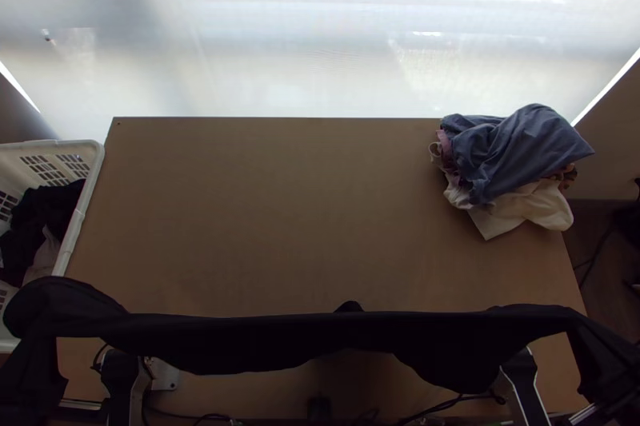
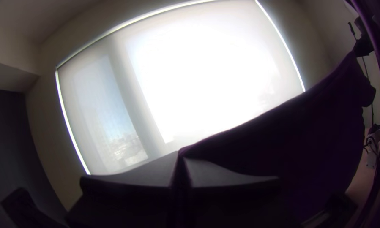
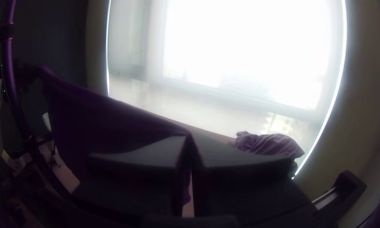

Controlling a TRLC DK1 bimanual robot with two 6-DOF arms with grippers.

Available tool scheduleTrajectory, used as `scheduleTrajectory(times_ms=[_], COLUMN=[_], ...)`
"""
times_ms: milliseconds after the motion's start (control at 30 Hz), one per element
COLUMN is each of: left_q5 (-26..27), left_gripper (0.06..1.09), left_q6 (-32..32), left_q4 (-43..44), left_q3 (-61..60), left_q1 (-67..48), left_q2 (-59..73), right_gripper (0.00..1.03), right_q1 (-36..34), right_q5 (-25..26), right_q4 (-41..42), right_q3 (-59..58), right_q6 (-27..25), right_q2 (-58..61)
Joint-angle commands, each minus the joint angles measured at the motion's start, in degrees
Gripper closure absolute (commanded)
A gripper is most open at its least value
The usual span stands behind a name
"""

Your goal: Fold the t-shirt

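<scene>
Left gripper (image 1: 60, 298) and right gripper (image 1: 560, 318), above the near part of the table (image 1: 280, 210), one toward each side: each is clamped on the dark t-shirt (image 1: 304, 342). In the left wrist view, the left gripper (image 2: 181, 156) pinches a top corner of the cloth; in the right wrist view, the right gripper (image 3: 187, 137) pinches the opposite one. The t-shirt runs from one set of fingertips to the other, its upper edge nearly taut, the rest hanging loosely over the table's near part and hiding a band of it. At the table's far right corner lies a bunched pile of clothes (image 1: 520, 146), blue-grey over cream. Beside the table's left edge stands a white basket (image 1: 90, 194) with dark clothes (image 1: 48, 206) inside. Beyond the table's far edge hangs a pale window blind (image 1: 320, 42). Both arms are raised, fingers directed toward the blind.
</scene>
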Motion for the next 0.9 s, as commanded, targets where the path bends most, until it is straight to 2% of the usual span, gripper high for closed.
scheduleTrajectory(times_ms=[0, 167, 267, 367, 467, 500, 567, 667, 767, 867], left_q5=[9.43, 19.27, 24.72, 33.25, 41.77, 42.65, 42.74, 42.39, 41.25, 39.84], left_gripper=[1.05, 1.05, 1.05, 1.05, 1.05, 1.05, 1.05, 1.05, 1.05, 1.05], left_q6=[-6.89, -13.04, -17.35, -21.57, -28.33, -30.44, -30.62, -29.12, -24.03, -22.44], left_q4=[5.47, 12.41, 17.86, 26.57, 40.54, 45.29, 51.35, 58.12, 59.70, 59.61], left_q3=[-1.93, -3.86, -9.66, -19.68, -30.67, -33.57, -37.35, -40.43, -42.27, -42.45], left_q1=[2.77, 6.29, 9.63, 18.77, 29.67, 31.78, 31.86, 31.86, 31.86, 31.69], left_q2=[0.12, 0.74, 0.39, 0.21, -0.14, -0.14, 0.04, 0.83, 3.55, 9.18], right_gripper=[1.00, 1.00, 1.00, 1.00, 1.00, 1.00, 1.00, 1.00, 1.00, 1.00], right_q1=[-3.27, -3.01, -2.92, -2.92, -1.86, -0.63, 2.53, 9.03, 14.92, 16.33], right_q5=[-6.12, -8.76, -11.31, -12.89, -13.06, -12.98, -12.01, -6.47, -1.81, -1.11], right_q4=[0.74, 2.06, 4.26, 12.70, 21.84, 25.35, 30.98, 39.15, 44.87, 46.54], right_q3=[-0.09, -1.23, -7.82, -18.46, -23.65, -24.70, -25.84, -26.46, -25.32, -23.21], right_q6=[0.60, 3.68, 4.82, 5.96, 7.46, 8.16, 8.86, 8.95, 8.16, 7.72], right_q2=[0.23, 1.46, 1.82, 2.61, 8.23, 10.69, 15.79, 23.88, 32.31, 38.38])
